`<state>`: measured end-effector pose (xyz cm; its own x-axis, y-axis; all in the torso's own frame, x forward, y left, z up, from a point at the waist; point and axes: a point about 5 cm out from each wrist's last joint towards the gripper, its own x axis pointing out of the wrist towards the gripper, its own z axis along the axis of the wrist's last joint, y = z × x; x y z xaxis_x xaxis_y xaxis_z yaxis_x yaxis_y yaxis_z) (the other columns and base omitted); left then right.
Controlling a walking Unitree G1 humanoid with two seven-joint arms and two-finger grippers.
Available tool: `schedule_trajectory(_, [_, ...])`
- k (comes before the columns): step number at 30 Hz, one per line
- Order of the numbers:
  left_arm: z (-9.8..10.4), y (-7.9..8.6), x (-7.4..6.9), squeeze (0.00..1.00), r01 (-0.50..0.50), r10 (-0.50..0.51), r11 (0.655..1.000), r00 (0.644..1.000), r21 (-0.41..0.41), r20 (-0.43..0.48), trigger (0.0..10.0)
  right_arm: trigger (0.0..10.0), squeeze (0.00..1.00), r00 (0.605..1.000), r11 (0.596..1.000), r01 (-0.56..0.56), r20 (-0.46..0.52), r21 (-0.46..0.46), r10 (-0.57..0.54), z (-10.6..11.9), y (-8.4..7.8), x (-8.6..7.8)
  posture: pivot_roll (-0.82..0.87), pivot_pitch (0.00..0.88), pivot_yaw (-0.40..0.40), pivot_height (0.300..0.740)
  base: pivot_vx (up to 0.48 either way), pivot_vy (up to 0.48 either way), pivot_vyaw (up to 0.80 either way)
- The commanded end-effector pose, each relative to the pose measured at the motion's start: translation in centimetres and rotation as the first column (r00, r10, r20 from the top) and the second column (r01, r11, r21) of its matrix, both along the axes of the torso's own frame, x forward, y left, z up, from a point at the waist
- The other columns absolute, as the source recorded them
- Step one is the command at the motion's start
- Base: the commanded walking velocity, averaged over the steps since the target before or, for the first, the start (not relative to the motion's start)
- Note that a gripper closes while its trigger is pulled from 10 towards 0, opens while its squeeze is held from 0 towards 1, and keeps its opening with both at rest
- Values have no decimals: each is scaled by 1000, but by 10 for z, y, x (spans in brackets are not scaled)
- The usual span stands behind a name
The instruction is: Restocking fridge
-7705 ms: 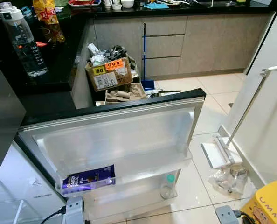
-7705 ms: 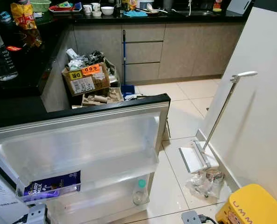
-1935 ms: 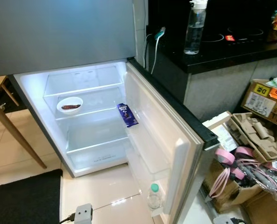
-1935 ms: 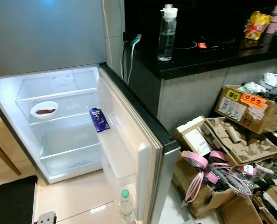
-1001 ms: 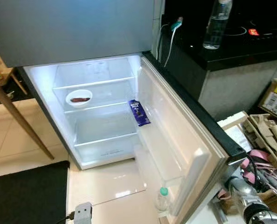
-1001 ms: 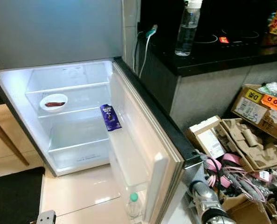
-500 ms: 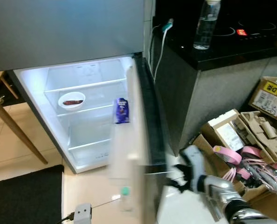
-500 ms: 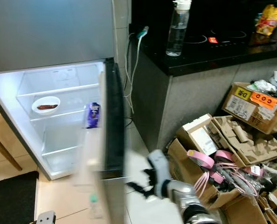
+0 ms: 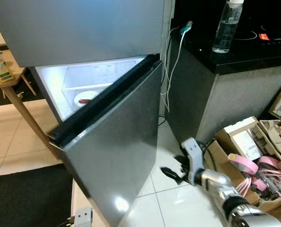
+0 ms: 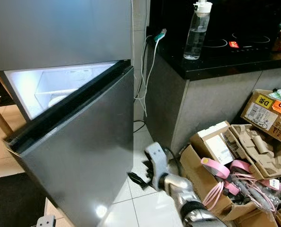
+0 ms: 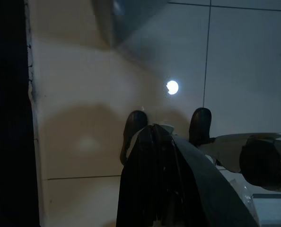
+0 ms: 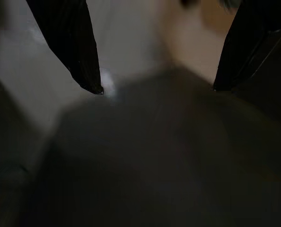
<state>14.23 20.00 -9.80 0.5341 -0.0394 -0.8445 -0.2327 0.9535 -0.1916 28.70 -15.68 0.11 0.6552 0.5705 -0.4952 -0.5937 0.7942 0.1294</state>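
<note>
The grey fridge door point(image 9: 117, 142) stands about half open, swung partway towards the lit compartment point(image 9: 79, 78). Through the gap a white bowl point(image 9: 86, 98) with something red in it sits on a shelf. My right gripper point(image 9: 173, 168) is open, low over the floor just right of the door's outer face, apart from it. In the right wrist view its two fingers point(image 12: 76, 47) are spread wide before a blurred grey surface. My left arm point(image 9: 82, 217) hangs idle at the bottom edge, over pale floor tiles point(image 11: 107, 71).
A water bottle point(image 9: 227, 26) stands on the black counter point(image 9: 244, 54) right of the fridge. Cardboard boxes point(image 9: 254, 142) with pink rolls crowd the floor at right. A wooden table point(image 9: 15, 101) with a carton stands at left. A black mat point(image 9: 27, 198) lies before the fridge.
The fridge door has swung from edge-on to about half open, hiding the chocolate bar and the bottle in its shelves. My right gripper has stayed low beside it. The camera has shifted.
</note>
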Motion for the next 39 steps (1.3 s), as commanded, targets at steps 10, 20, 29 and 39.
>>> schedule_trajectory(10, [-2,0,-6,0,11,-11,1000,1000,14,-25,10000,10000,0,923,906,176,-256,-384,-288,-64,-55,-76,-96,0,10,740,0,0,742])
schedule_trajectory(20, [-1,3,-4,0,18,-18,1000,1000,26,-23,10000,10000,0,842,841,162,-372,-516,-390,-88,-77,-131,-98,0,16,740,0,0,744])
schedule_trajectory(29, [-1,5,-5,0,17,-16,999,1000,33,-26,10000,10000,0,844,838,100,-400,-537,-357,-94,-65,-137,-99,0,16,740,0,0,743])
schedule_trajectory(39, [-1,3,-3,0,1,-1,1000,1000,27,-20,10000,10000,0,849,836,81,-402,-543,-343,-94,-66,-139,-99,0,16,740,0,0,742])
